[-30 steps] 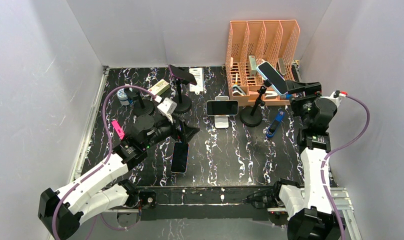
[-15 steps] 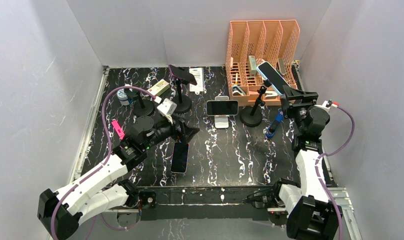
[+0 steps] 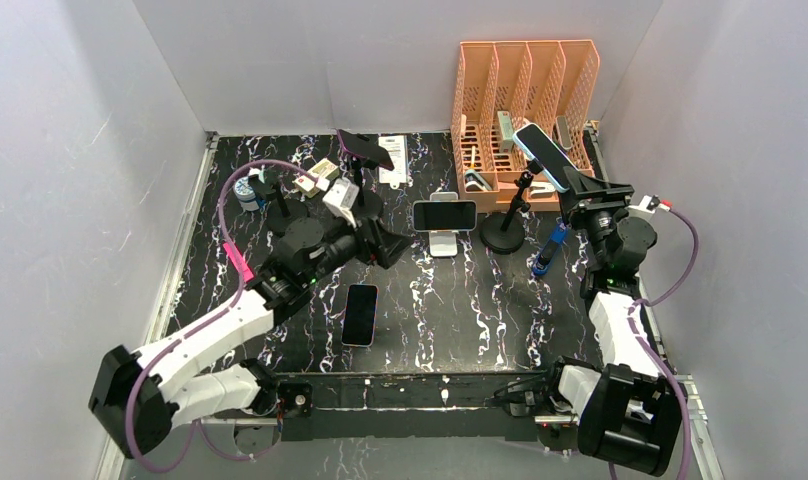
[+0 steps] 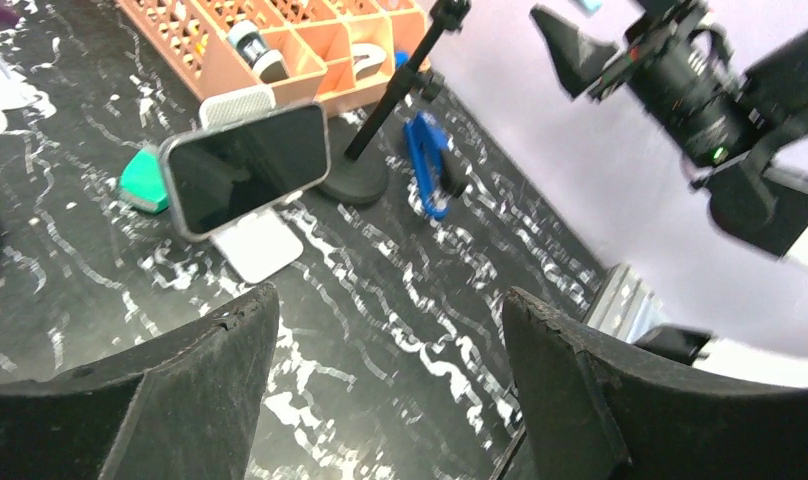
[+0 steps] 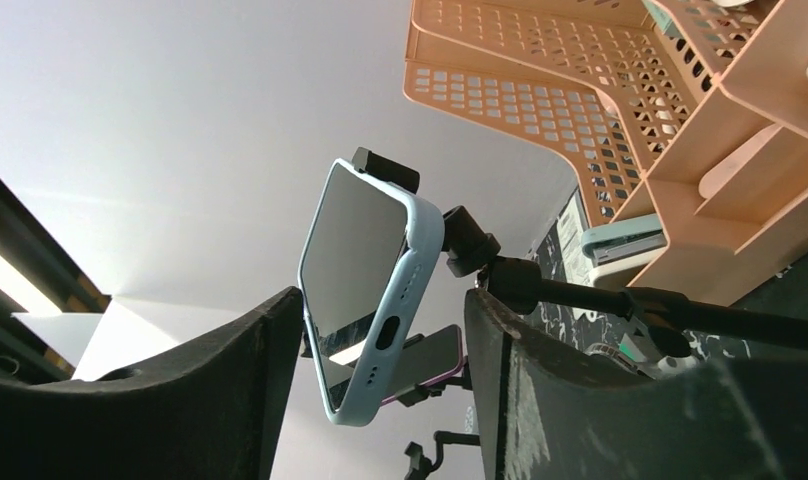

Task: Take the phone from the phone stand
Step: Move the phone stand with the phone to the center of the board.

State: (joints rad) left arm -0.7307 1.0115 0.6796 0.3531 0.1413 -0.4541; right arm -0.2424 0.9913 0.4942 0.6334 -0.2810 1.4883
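A light-blue phone (image 3: pixel 543 155) is clamped tilted on a tall black stand (image 3: pixel 503 235) at the back right. My right gripper (image 3: pixel 577 187) is open, its jaws on either side of that phone's lower end (image 5: pixel 365 290), with gaps on both sides in the right wrist view (image 5: pixel 385 300). My left gripper (image 3: pixel 390 245) is open and empty above the mat (image 4: pixel 390 295). A dark phone (image 3: pixel 445 215) rests sideways on a white stand (image 4: pixel 255 245). A purple phone (image 3: pixel 366 150) sits on another black stand. A fourth phone (image 3: pixel 360 313) lies flat on the mat.
An orange file organiser (image 3: pixel 525 110) stands behind the tall stand. A blue object (image 3: pixel 550 248) lies by the right arm. A pink marker (image 3: pixel 236 260), a small jar (image 3: pixel 245 192) and a further black stand (image 3: pixel 285 210) are at the left.
My right gripper has moved slightly left, and its jaws flank the blue phone's lower end. My left gripper has moved slightly away from the flat phone toward the back centre.
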